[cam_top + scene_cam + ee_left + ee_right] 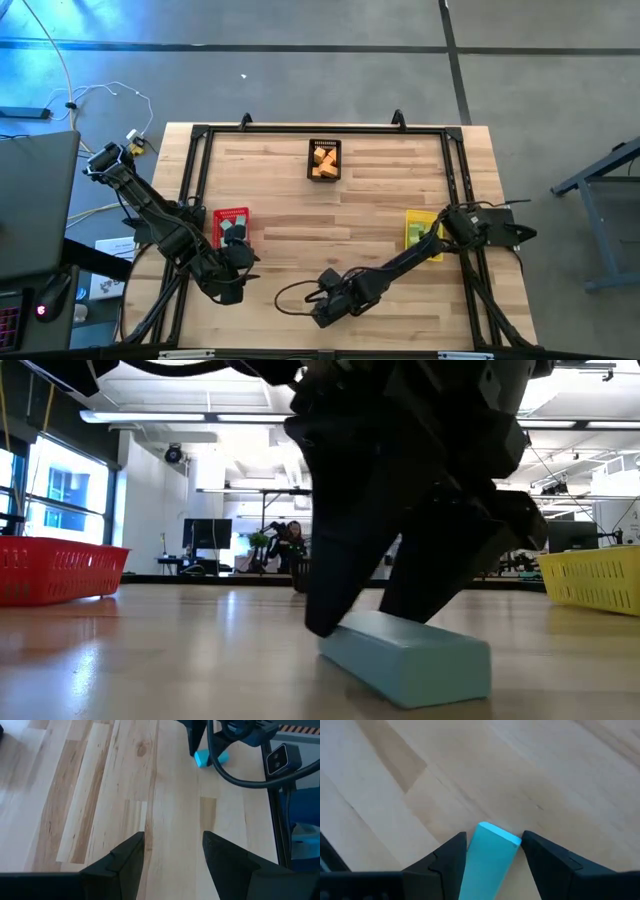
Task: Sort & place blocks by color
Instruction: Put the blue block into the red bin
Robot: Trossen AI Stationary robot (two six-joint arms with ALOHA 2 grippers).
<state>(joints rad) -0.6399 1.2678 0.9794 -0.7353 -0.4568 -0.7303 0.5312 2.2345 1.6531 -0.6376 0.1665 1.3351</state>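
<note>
Teal bar (489, 857): lying flat on the tabletop (280, 180) near the front edge, sitting right between the right gripper (492, 851) fingers
Right gripper: fingers spread either side of the bar, can't tell if they're touching it yet; looks lined up for a pickup
Left gripper (172, 852): fingers apart, holding nothing, hanging over bare wood by the red basket (232, 226)
Baskets: orange blocks (324, 160) sit in the black basket (324, 144); yellow basket (418, 232) on the right
Hard to see: red and yellow basket contents; the arm blocks the bar from above

No readable text, labels or numbers, as far as visible
</note>
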